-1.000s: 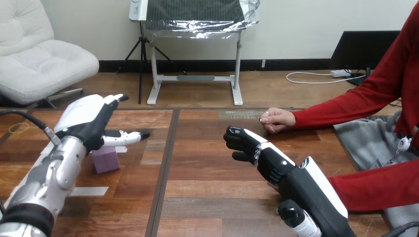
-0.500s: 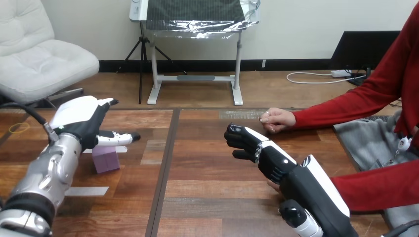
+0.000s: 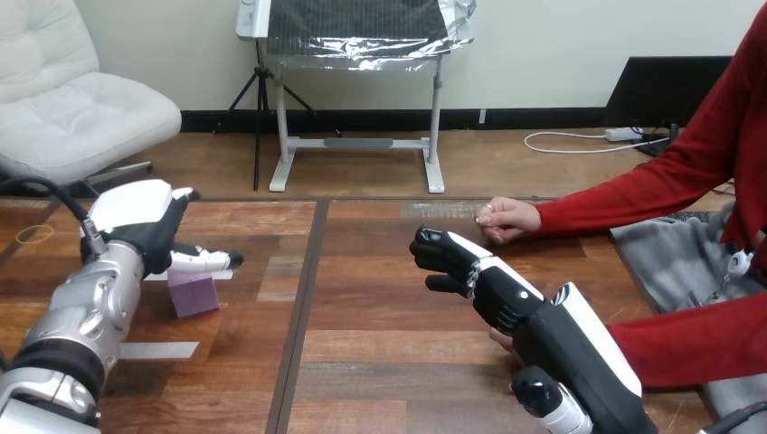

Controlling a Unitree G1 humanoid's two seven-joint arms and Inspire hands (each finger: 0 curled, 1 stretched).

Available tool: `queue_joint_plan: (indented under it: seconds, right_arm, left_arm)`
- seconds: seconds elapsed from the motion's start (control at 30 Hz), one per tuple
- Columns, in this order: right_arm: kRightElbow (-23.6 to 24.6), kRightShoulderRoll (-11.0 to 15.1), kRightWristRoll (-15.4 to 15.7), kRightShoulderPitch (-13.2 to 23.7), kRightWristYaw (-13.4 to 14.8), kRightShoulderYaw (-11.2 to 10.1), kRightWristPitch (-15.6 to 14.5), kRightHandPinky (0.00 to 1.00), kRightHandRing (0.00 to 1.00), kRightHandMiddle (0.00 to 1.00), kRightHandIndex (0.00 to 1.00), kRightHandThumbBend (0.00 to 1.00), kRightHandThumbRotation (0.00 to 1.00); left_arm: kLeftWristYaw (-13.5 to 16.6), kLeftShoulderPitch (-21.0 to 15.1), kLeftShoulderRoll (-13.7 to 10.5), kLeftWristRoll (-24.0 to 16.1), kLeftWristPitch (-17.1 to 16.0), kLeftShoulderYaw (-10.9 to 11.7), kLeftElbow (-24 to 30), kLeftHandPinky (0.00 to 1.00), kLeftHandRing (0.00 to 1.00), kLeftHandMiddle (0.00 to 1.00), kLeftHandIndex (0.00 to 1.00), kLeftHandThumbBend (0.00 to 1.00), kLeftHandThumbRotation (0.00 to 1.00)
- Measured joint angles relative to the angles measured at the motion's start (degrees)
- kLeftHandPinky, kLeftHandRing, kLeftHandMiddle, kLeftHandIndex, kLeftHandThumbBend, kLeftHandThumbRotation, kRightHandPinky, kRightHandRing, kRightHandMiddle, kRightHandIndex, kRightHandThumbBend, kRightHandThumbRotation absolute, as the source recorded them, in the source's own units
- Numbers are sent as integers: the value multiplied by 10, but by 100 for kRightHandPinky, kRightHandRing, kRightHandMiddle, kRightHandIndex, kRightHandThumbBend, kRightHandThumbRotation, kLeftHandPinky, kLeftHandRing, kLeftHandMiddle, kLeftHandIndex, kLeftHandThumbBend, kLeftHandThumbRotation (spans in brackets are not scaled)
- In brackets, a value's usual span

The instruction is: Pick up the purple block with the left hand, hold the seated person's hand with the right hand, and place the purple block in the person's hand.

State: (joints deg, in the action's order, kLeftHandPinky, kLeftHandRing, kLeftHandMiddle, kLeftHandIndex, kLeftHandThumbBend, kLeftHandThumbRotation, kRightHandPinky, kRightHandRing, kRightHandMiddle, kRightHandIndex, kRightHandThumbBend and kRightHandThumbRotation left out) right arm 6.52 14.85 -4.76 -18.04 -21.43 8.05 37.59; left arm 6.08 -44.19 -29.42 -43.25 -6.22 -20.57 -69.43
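Wooden plank table (image 3: pixel 380 353): glossy, with a dark seam down the middle. Near left, a white tape strip (image 3: pixel 163 350) lies flat on the wood. The purple block (image 3: pixel 193 295) sits on the table just past it. It's a small matte cube with crisp edges, and nothing grips it. Left hand (image 3: pixel 145 226) hovers just over it, fingers stretched out and open. Cannot tell if a fingertip touches the top. Right hand (image 3: pixel 445 258) is mid-table, fingers mostly open, empty. The person's hand (image 3: pixel 506 220) is beyond it and apart, loosely closed, resting on the wood.

Risks:
- Hard, smooth fingers on a small cube: an off-centre close could tip it or skid it across the gloss.
- The person's palm isn't open, so the block has nowhere to land.
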Motion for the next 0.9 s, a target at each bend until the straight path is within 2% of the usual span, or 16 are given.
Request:
queue_joint_plan:
  seconds: [0.4, 0.9]
  right_arm:
    - [11, 8, 0, 0, 0, 0, -3, 85, 89, 89, 89, 100, 100]
    - [13, 9, -3, 0, 0, 0, -3, 85, 89, 89, 89, 100, 100]
  left_arm:
    - [-25, -1, -1, 0, 14, -22, -12, 85, 88, 88, 87, 80, 54]
    - [-59, -2, -1, 25, 26, -21, -12, 76, 86, 86, 83, 84, 48]
